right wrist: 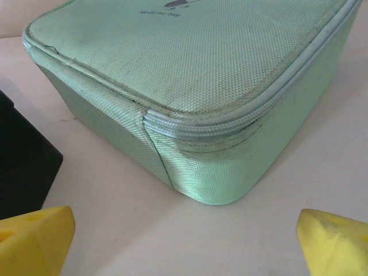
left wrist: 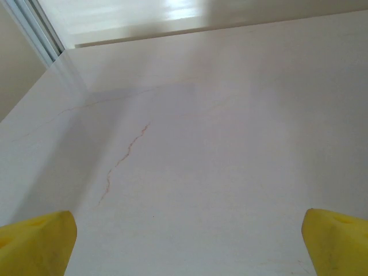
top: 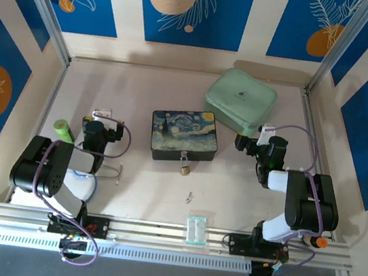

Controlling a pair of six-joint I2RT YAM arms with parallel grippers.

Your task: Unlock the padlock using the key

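The tiny brass padlock (top: 184,170) hangs at the front of the painted box (top: 184,136), from its silver latch (top: 183,157). The thin silvery key (top: 189,196) lies flat on the table a little nearer, apart from the padlock. My left gripper (top: 99,116) (left wrist: 190,241) is far left of the box, open over bare table, yellow fingertips (left wrist: 37,244) wide apart. My right gripper (top: 248,141) (right wrist: 187,241) is right of the box, open and empty, facing the corner of a mint-green zip case (right wrist: 195,86).
The mint-green case (top: 240,101) sits at the back right, close to the box's right end (right wrist: 23,167). A clear plastic packet (top: 196,229) lies at the near edge by the rail. A green cylinder (top: 63,131) is beside the left arm. Walls enclose three sides.
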